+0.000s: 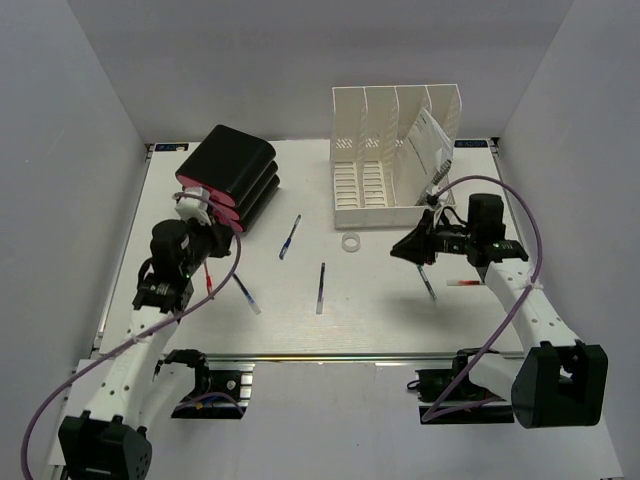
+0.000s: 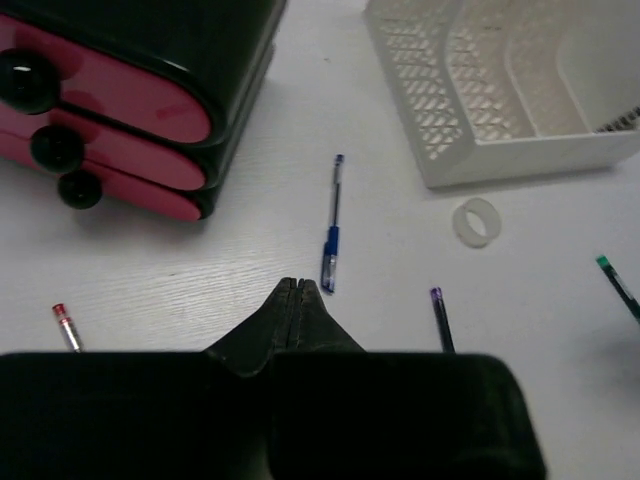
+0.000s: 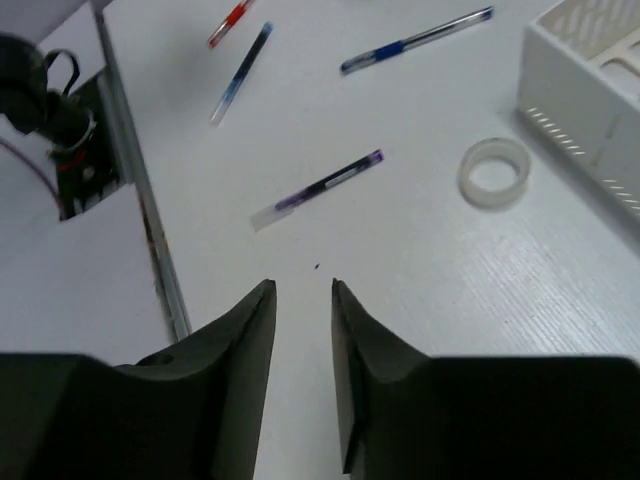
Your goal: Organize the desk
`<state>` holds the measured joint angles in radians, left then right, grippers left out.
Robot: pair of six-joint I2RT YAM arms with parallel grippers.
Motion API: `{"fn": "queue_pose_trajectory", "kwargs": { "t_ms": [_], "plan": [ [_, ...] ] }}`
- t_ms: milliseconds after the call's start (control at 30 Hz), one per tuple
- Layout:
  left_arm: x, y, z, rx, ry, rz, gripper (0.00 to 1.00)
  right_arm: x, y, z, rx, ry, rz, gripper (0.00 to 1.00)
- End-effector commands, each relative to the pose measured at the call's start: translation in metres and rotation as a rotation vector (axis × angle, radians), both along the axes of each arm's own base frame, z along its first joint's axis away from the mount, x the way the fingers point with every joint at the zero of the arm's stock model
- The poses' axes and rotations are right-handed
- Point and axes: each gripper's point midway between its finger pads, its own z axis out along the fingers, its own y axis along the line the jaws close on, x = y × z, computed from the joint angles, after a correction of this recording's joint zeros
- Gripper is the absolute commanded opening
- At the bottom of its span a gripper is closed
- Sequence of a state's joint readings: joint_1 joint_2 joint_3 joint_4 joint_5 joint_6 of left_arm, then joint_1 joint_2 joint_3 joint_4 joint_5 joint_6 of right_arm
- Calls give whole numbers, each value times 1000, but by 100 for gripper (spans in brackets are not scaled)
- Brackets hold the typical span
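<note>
Desk [image 1: 372, 312]: smooth, hard. The purple pen [image 3: 320, 187] is likely light, stiff and slippery, so pinch it mid-barrel. Left gripper [image 2: 292, 290] closed, empty; right gripper [image 3: 303, 290] narrowly parted.

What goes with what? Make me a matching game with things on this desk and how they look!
Things:
1. drawer unit
2. file rack
3. tape roll
4. left fingers

Looks:
A. see-through ring
B. shut tight
C. black with pink fronts
D. white with slots

Pairs: 1-C, 2-D, 3-A, 4-B
</note>
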<state>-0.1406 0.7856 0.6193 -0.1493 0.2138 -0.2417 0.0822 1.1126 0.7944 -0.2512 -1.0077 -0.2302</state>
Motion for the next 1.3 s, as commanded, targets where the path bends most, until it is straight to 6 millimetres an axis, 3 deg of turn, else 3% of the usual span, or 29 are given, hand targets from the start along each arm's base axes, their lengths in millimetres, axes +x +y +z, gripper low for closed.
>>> {"fn": "queue_pose_trajectory", "kwargs": {
  "t_ms": [0,33,133,167,200,300,433,567,600,733,800,867,967,1267],
  "plan": [
    [19,23,-3,35,114,145,4,-31,7,8,60,10,152,37],
    [23,26,-4,46,138,159,6,-36,6,8,63,-6,176,46],
    [33,34,3,25,197,221,31,-43,5,6,63,-20,188,57],
    [36,42,5,9,210,260,39,-43,5,8,53,-47,194,58],
    [36,44,5,-23,238,287,52,-42,3,9,49,-52,186,59],
    [42,54,11,-99,271,340,66,-40,-1,9,46,-30,158,66],
    [48,63,19,-193,295,363,70,-42,-2,10,56,-16,160,67],
    [56,77,11,-284,333,363,64,-39,-5,7,50,-10,155,62],
    [57,87,8,-306,343,375,61,-39,-7,7,49,-10,154,58],
    [61,96,1,-421,339,337,46,-42,-6,7,55,-2,179,45],
    [64,95,0,-475,314,291,46,-43,-7,7,57,-3,181,34],
    [68,97,-1,-498,279,267,52,-38,-13,5,52,-15,155,28],
    [76,106,2,-522,233,257,64,-38,-13,5,49,-24,153,27],
    [97,110,-11,-636,183,188,66,-36,-15,2,41,-25,140,27]
  ]
}}
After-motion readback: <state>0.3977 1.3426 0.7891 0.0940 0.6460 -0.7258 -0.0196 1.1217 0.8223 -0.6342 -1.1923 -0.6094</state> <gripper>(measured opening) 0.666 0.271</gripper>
